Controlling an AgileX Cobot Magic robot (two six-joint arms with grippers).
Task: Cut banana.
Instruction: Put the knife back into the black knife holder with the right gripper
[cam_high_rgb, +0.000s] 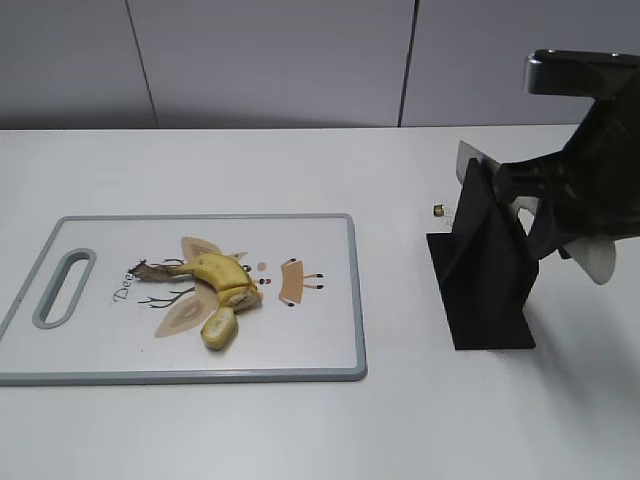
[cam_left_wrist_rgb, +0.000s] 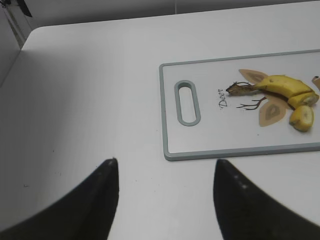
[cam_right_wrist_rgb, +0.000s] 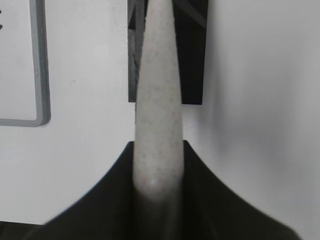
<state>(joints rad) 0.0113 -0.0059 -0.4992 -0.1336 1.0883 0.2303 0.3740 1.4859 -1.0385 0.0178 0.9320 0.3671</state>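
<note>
The banana (cam_high_rgb: 212, 269), yellow with a dark stem, lies on the white cutting board (cam_high_rgb: 310, 330). A cut piece sits against its pale end, and a small loose chunk (cam_high_rgb: 218, 328) lies in front of it. In the left wrist view the banana (cam_left_wrist_rgb: 281, 85) and chunk (cam_left_wrist_rgb: 301, 118) lie at the right on the board (cam_left_wrist_rgb: 215, 135). My left gripper (cam_left_wrist_rgb: 165, 162) is open and empty over bare table, left of the board. My right gripper (cam_right_wrist_rgb: 157, 150) is shut on a knife's pale speckled handle (cam_right_wrist_rgb: 156, 90). It is at the black knife stand (cam_high_rgb: 485, 290), far right of the board, and the stand mostly hides the blade.
The board has a grey rim and a handle slot (cam_high_rgb: 64, 288) at its left end. The black stand (cam_right_wrist_rgb: 192, 50) stands on the white table right of the board. A small brass-coloured object (cam_high_rgb: 438, 210) lies beside the stand. A grey wall runs behind the table.
</note>
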